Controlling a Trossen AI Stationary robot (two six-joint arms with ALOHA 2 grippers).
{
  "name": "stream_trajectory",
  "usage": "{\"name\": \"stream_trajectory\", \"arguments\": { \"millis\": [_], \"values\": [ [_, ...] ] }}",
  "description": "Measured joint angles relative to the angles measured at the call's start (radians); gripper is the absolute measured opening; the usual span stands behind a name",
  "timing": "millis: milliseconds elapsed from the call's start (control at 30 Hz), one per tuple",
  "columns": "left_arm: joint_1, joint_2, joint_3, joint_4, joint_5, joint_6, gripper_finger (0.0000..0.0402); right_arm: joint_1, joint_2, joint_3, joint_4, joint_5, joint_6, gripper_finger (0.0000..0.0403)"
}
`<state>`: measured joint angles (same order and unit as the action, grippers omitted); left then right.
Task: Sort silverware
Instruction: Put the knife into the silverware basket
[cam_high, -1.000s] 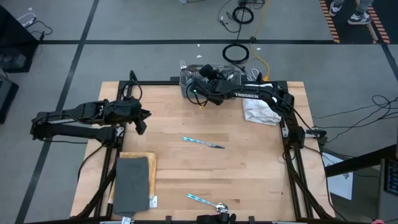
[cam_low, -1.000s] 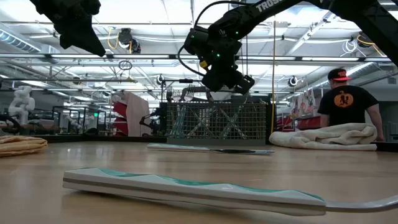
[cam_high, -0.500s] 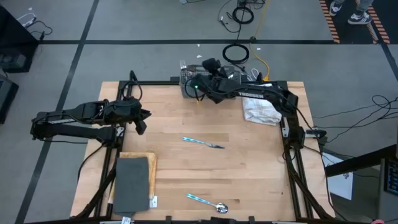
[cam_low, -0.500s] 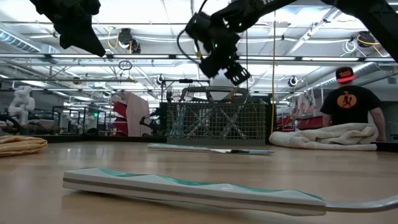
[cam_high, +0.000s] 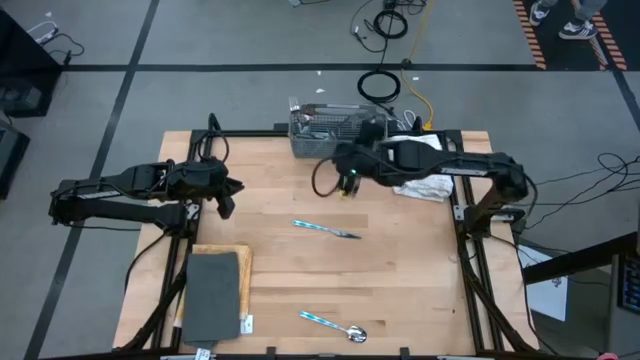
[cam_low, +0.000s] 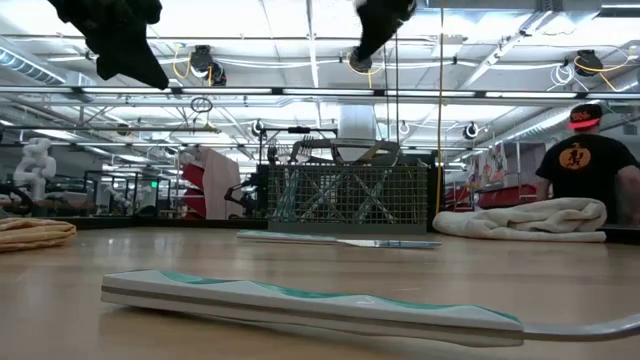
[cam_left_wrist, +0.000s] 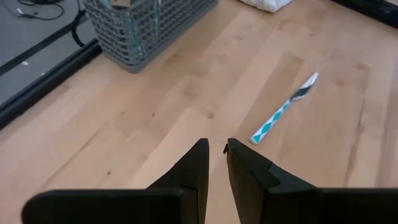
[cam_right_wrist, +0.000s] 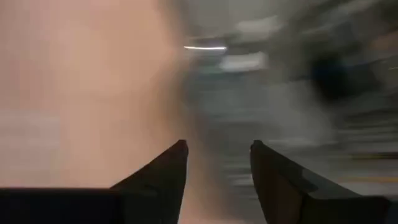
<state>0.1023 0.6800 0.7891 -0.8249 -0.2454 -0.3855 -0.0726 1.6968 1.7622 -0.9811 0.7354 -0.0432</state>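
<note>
Two pieces of silverware lie flat on the table. A knife (cam_high: 326, 229) with a blue-and-white handle is at mid-table, also in the left wrist view (cam_left_wrist: 283, 111). A spoon (cam_high: 334, 323) lies by the near edge and fills the foreground of the low view (cam_low: 310, 303). More pieces stand in the grey mesh caddy (cam_high: 327, 124) at the far edge. My right gripper (cam_high: 347, 184) hangs high between the caddy and the knife, open and empty (cam_right_wrist: 217, 152). My left gripper (cam_high: 230, 192) waits over the table's left side, slightly open.
A crumpled white towel (cam_high: 420, 180) lies at the far right of the table. A dark grey mat on a wooden board (cam_high: 212, 292) sits at the near left corner. Bare wood lies around the knife. A person (cam_low: 590, 160) stands beyond the table's far right.
My right gripper moved over the caddy, then swung away toward the near edge and a little right. It rose until only its tip shows at the top of the low view. Its wrist view is blurred by the motion. The knife and spoon have not moved.
</note>
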Motion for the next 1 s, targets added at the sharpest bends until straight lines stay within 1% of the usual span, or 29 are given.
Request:
{"name": "stream_trajectory", "arguments": {
  "millis": [33, 67, 100, 133, 267, 333, 400, 467, 667, 800, 1000],
  "values": [
    [0.0, 0.0, 0.0, 0.0, 0.006, 0.0, 0.0063, 0.005, -0.006, 0.0, -0.01, -0.168, 0.118, 0.0161],
    [0.0, 0.0, 0.0, 0.0, 0.008, 0.0, 0.0063, 0.005, -0.007, 0.0, -0.01, -0.309, 0.183, 0.0157],
    [0.0, 0.0, 0.0, 0.001, 0.008, 0.001, 0.0063, 0.006, 0.001, 0.0, -0.009, -0.405, 0.206, 0.0154],
    [0.0, 0.0, 0.0, 0.001, 0.008, 0.003, 0.0063, 0.011, 0.018, 0.0, -0.011, -0.451, 0.209, 0.0151],
    [0.0, 0.0, 0.0, 0.002, 0.008, 0.007, 0.0063, 0.033, 0.103, 0.0, -0.079, -0.503, 0.143, 0.0152],
    [0.0, 0.0, 0.0, 0.002, 0.008, 0.005, 0.0063, 0.041, 0.16, 0.0, -0.126, -0.548, 0.112, 0.0159],
    [0.0, 0.0, 0.0, 0.002, 0.008, 0.002, 0.0063, 0.049, 0.225, -0.001, -0.142, -0.557, 0.099, 0.0171],
    [0.0, 0.0, 0.0, 0.001, 0.008, 0.002, 0.0063, 0.06, 0.284, -0.003, -0.129, -0.561, 0.075, 0.0184],
    [0.0, 0.0, 0.0, 0.001, 0.009, 0.001, 0.0063, 0.079, 0.418, -0.002, -0.079, -0.632, 0.05, 0.0215],
    [0.0, 0.0, 0.0, 0.0, 0.009, 0.001, 0.0063, 0.074, 0.475, -0.002, -0.034, -0.655, 0.056, 0.0221],
    [0.0, 0.0, 0.0, 0.0, 0.008, 0.002, 0.0063, 0.077, 0.514, -0.002, 0.092, -0.665, 0.063, 0.0221]
  ]
}}
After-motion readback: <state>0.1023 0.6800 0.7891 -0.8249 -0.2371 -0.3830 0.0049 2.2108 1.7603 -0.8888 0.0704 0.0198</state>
